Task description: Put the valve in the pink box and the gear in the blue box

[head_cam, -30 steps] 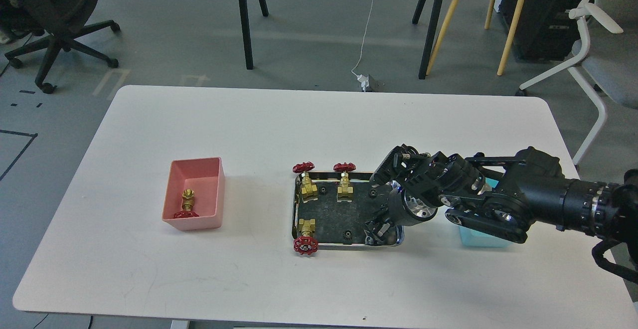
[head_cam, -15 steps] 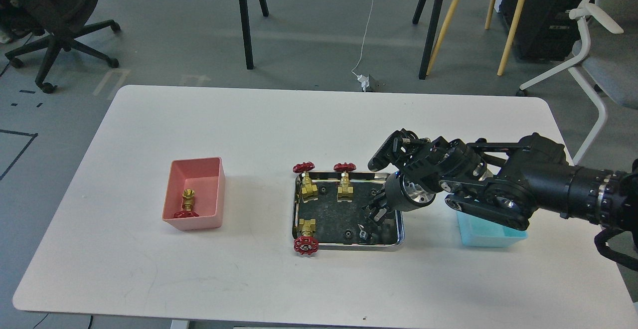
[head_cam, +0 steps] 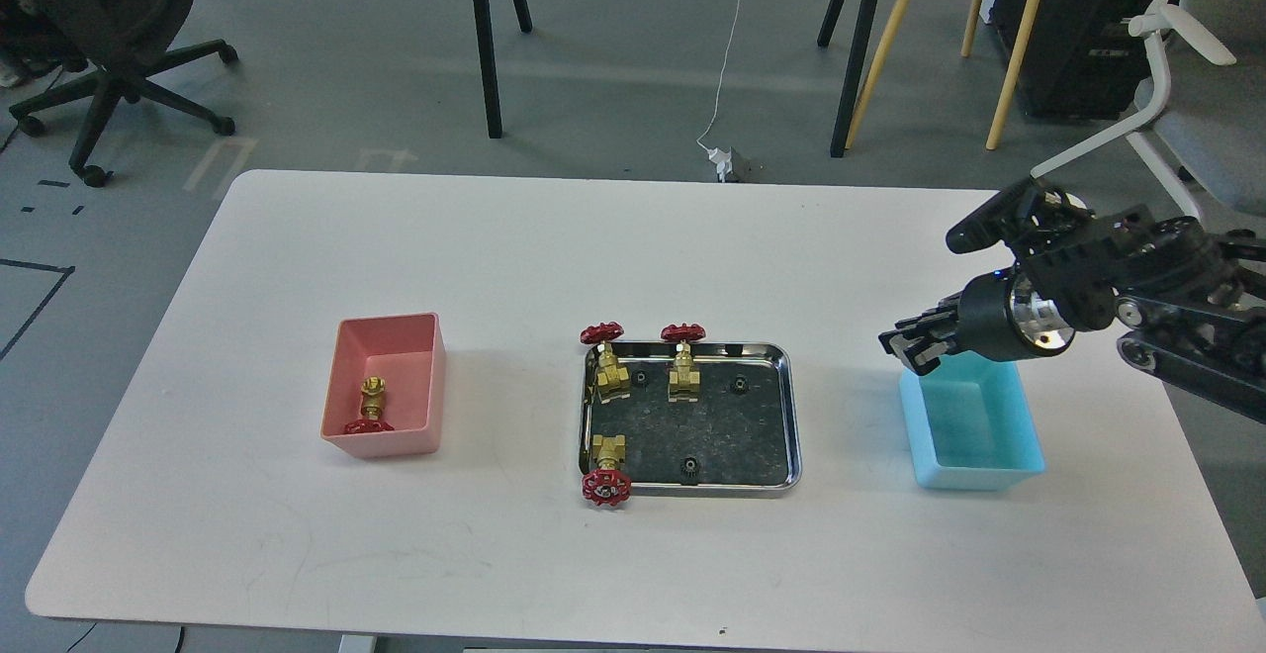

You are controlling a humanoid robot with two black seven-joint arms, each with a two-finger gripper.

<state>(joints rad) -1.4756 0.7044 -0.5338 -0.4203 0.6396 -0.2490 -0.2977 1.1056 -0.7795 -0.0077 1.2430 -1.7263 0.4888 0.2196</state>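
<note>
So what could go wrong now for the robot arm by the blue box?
The right gripper hangs over the far corner of the blue box, not its middle. If it carries a gear, too small to see here, a release might miss or bounce off the rim.

The two valves stick out over the tray's far rim, and a third hangs over the near one. A clumsy grab might tip them onto the table.

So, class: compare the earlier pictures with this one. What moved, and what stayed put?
The right tool swung from the shiny steel tray rightward to the cyan-blue plastic bin. One tiny black gear has gone from the tray's near right corner. Brass valves and the pink bin stayed.
</note>
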